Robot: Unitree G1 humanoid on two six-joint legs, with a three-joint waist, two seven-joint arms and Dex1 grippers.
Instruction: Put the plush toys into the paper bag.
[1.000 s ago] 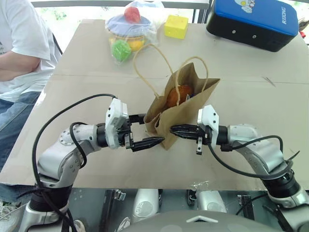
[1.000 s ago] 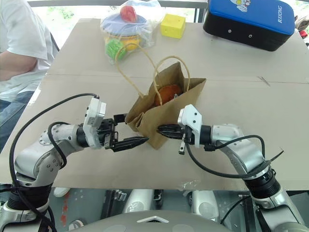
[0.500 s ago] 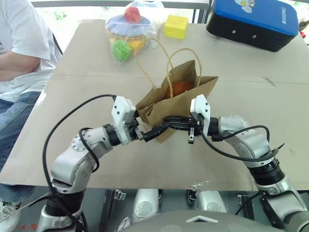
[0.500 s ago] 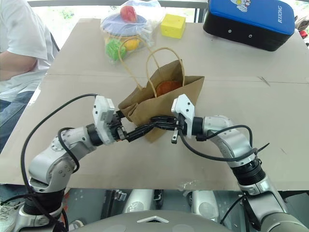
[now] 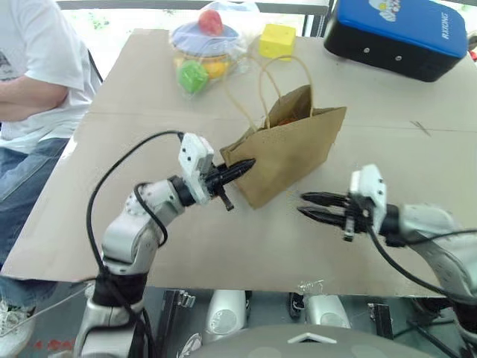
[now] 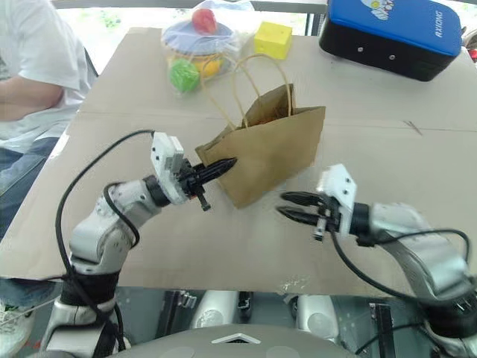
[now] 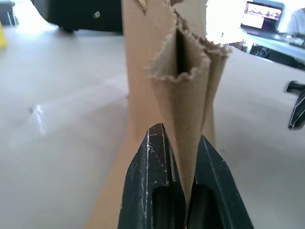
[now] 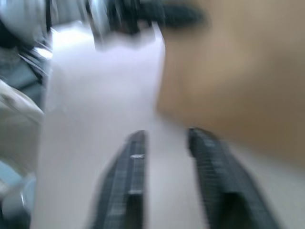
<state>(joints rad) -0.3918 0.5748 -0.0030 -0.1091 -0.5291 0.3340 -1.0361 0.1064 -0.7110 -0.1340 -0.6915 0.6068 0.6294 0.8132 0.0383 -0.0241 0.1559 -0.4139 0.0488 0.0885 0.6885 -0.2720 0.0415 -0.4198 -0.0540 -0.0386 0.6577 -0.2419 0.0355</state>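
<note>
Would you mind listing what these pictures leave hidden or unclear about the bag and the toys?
- Inside of the paper bag: head views, its wall hides all but a sliver of orange-brown at the mouth; the white rocket cannot be confirmed.
- Toys in the clear plastic bag: head views, too small and glare-covered to identify.
- Right wrist view: motion blur smears the bag's surface.
- Person: cut off by the frame edge.

Bright daylight floods from beyond the table's (image 5: 112, 97) far edge, overexposing that background, while the right wrist view is heavily motion-blurred.
</note>
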